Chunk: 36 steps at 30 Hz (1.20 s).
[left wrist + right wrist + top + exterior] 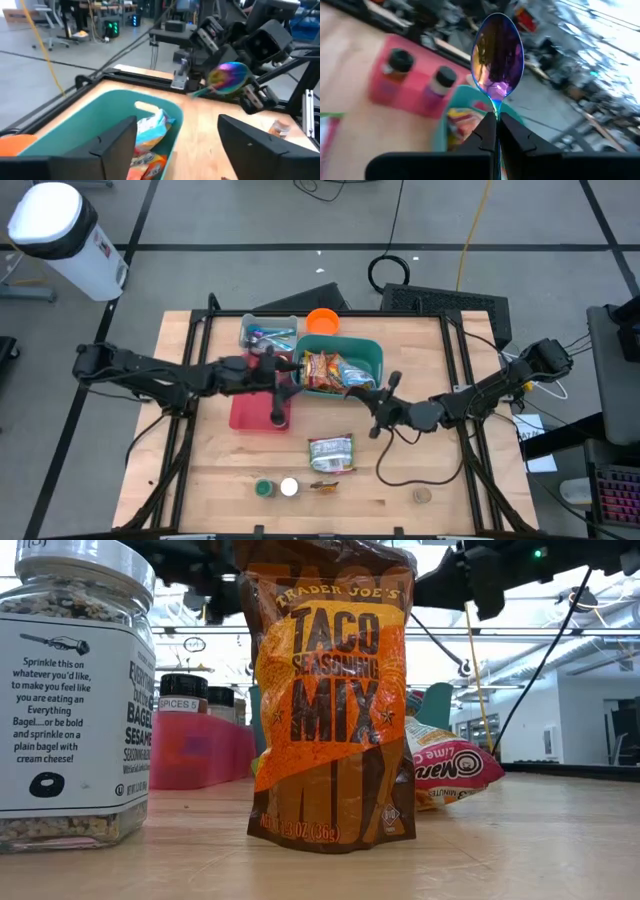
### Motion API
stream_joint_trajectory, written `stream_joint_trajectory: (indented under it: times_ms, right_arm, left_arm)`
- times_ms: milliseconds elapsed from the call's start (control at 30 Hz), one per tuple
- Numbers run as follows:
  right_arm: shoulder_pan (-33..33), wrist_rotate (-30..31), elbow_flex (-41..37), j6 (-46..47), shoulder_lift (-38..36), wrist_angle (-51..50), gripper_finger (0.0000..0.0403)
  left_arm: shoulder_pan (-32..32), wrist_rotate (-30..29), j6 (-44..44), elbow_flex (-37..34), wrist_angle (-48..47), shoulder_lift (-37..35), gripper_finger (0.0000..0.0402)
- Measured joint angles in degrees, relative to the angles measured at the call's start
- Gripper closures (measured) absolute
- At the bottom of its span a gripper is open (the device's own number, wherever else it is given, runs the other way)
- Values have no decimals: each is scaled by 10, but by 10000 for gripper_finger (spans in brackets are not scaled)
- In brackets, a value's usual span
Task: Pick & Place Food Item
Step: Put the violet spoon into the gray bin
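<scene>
A white bin (pixel 62 232) and coiled black cable (pixel 392 272) lie on the floor beyond the table.

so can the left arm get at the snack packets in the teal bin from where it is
Probably yes: the left gripper hangs open right at the teal bin and the snack packets lie uncovered. The right gripper, shut on a spoon, sits close by.

Both arms matte black, jointed tubular links. Left gripper (pixel 172 145): flat, broad black fingers. Right gripper (pixel 496 131): narrow tapered black fingers.
</scene>
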Motion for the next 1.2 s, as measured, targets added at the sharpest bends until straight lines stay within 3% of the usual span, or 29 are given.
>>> stream_joint_trajectory:
  times_ms: [233, 500, 667, 867, 1000, 1200]
  right_arm:
    - [2, 22, 0, 23, 1, -27, 403]
    - [3, 52, 0, 35, 0, -51, 403]
    - [3, 53, 0, 37, 0, -56, 403]
    - [3, 51, 0, 45, 0, -54, 402]
    - [3, 50, 0, 46, 0, -54, 402]
    - [3, 52, 0, 46, 0, -55, 402]
  left_arm:
    - [-28, 0, 7, 108, 2, 129, 76]
    - [-57, 3, 40, 204, 5, 233, 84]
    - [-65, -9, 62, 238, 9, 268, 94]
    - [-63, -90, 54, 248, 5, 282, 104]
    - [-62, -112, 56, 248, 5, 282, 116]
    - [-54, -127, 53, 248, 4, 282, 155]
